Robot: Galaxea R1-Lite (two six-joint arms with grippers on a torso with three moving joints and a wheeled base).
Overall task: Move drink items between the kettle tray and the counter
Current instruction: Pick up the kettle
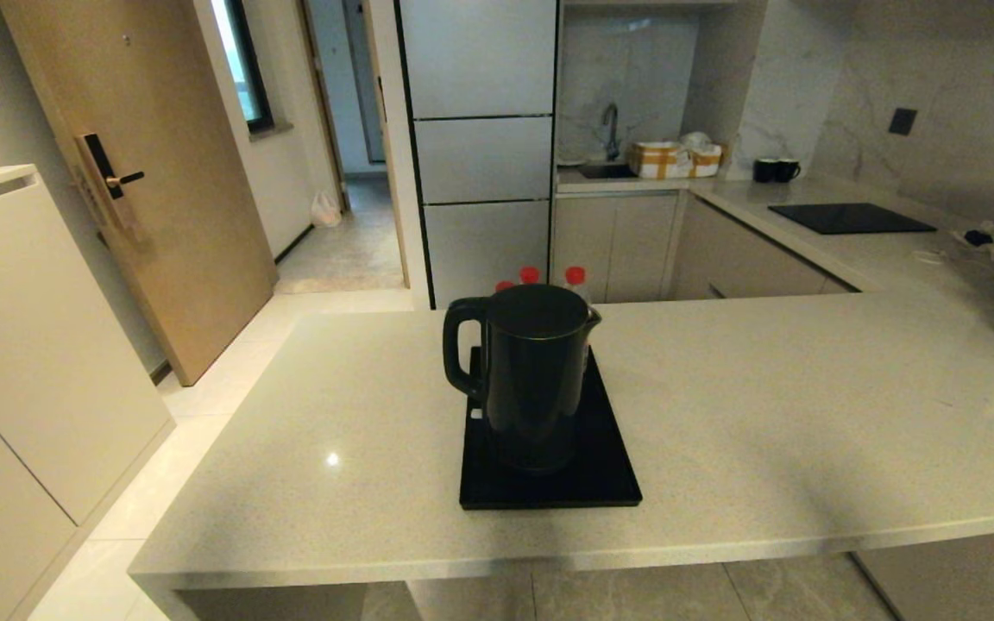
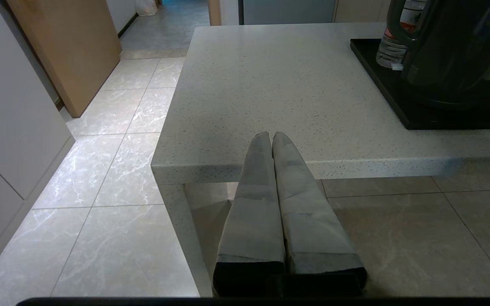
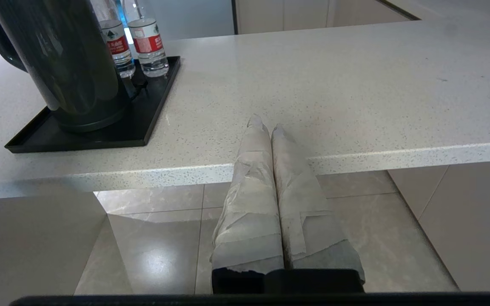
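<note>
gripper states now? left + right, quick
Left gripper: closed, holding nothing, short of the pale beige speckled stone counter.
Right gripper: closed, holding nothing, at the same counter's near edge.

**Surface and Material Findings**

Kettle (image 1: pixel 531 379): glossy black shell, smooth, showing reflections. Tray (image 1: pixel 600 483): thin black sheet, smooth with a dull sheen. Water bottles (image 3: pixel 148 46): clear plastic, paper-like red-white labels. Counter (image 1: pixel 790 405): pale speckled stone, polished, reflecting a light spot. Floor (image 2: pixel 113 178): glossy veined tiles. Door (image 1: pixel 160 172): matt wood-look face. Left fingers (image 2: pixel 262 204) and right fingers (image 3: pixel 296 199): wrapped in matt, creased grey tape.
</note>
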